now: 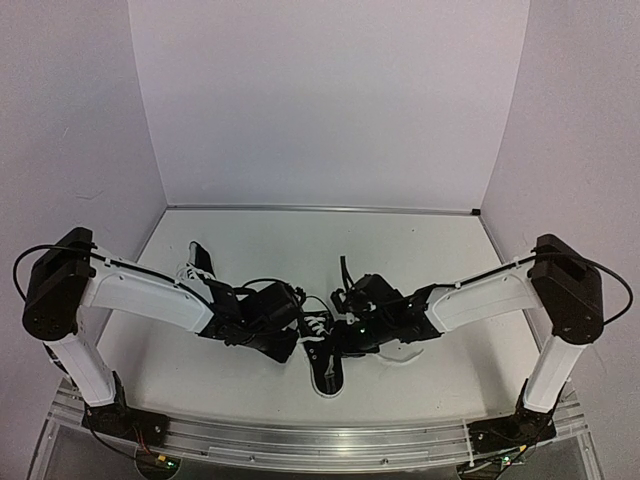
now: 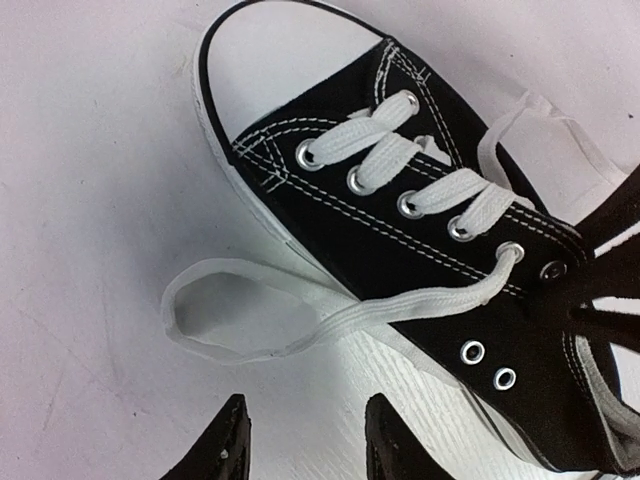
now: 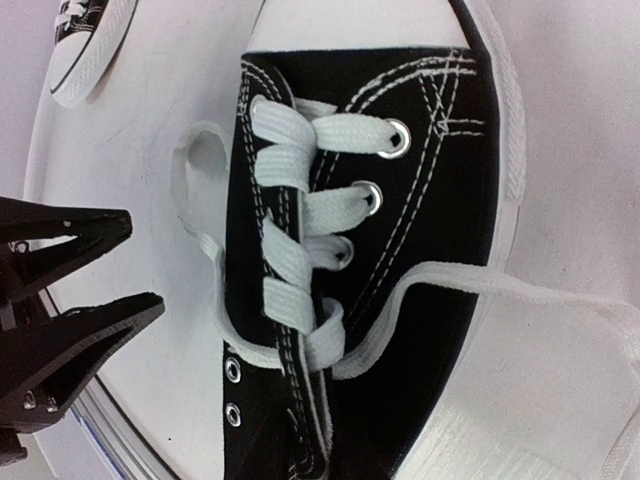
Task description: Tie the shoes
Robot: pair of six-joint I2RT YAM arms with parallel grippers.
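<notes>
Lace loop (image 2: 170,310) lies flat on tabletop (image 2: 80,150) just ahead of left tool (image 2: 306,405), part-open & empty. Shoe (image 2: 400,270) runs diagonally beyond. Right tool (image 3: 145,265), nearly shut, grips shoe's eyelet flap. We reckon left's better lined up.

Both arms, the left arm (image 1: 150,295) and the right arm (image 1: 480,300), reach inward with forearms low, and their wrists meet at the middle shoe (image 1: 322,352). The left gripper (image 2: 312,440) hangs beside that shoe with its fingers parted and empty. The right gripper (image 3: 142,266) is also beside it, fingers closed on its eyelet flap.
</notes>
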